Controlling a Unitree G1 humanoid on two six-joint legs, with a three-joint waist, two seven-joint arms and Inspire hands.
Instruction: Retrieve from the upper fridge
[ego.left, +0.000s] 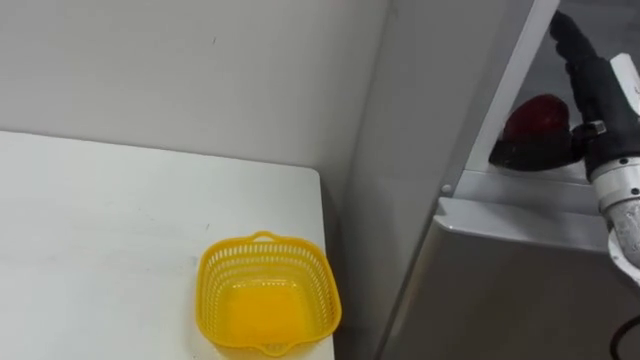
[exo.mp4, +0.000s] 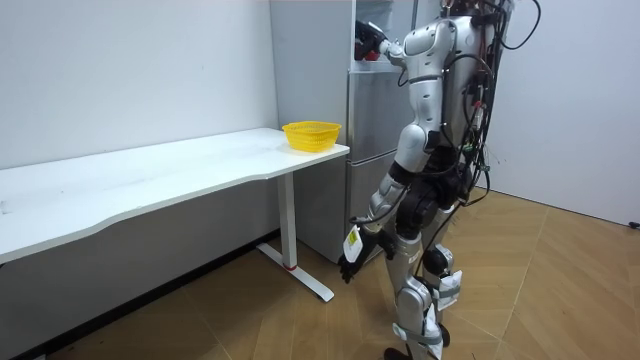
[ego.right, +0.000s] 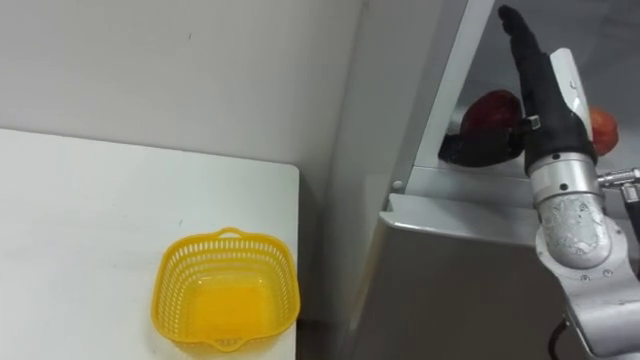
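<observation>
A dark red round fruit (ego.right: 488, 112) lies on the shelf of the open upper fridge compartment (ego.right: 470, 185); it shows too as the red fruit (ego.left: 540, 118). My right hand (ego.right: 540, 90) is raised into that compartment just right of the fruit. Its fingers point forward and somewhat up and its thumb reaches out along the fruit's lower edge, so the hand is open. Further right on the same shelf sits a second, orange-red fruit (ego.right: 603, 130). My left hand (exo.mp4: 348, 268) hangs low by my thigh.
I stand in front of the grey fridge (exo.mp4: 368, 120). Its lower door (ego.left: 500, 290) is closed. A white table (ego.left: 120, 230) adjoins the fridge on my left, with an empty yellow mesh basket (ego.left: 266, 300) near the table's corner. The wall is close behind.
</observation>
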